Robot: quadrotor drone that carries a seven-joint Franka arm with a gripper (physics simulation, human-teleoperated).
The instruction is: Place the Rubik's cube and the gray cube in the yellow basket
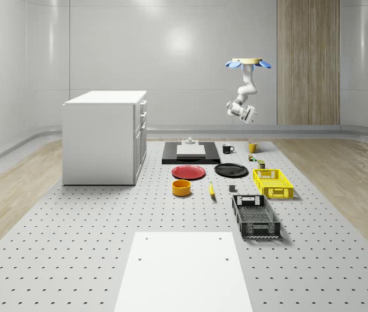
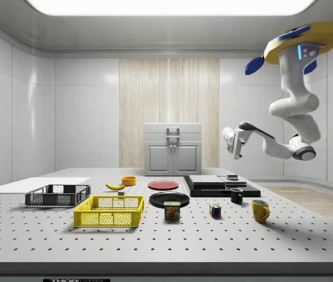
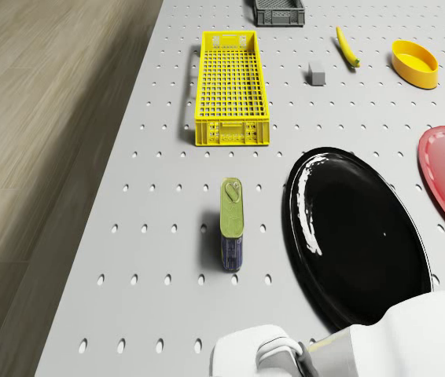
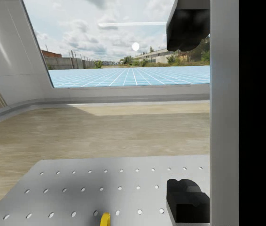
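The drone hovers high above the table's far end; its gripper (image 2: 232,144), fingers parted and empty, hangs well above the small multicoloured Rubik's cube (image 2: 215,211).

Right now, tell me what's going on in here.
The drone hovers high above the far end of the table, near the yellow mug, its arm hanging with the gripper open, holding nothing. The Rubik's cube sits on the table between the can and the mug. The gray cube sits beside the yellow basket, which holds nothing. Neither cube has been picked up yet.
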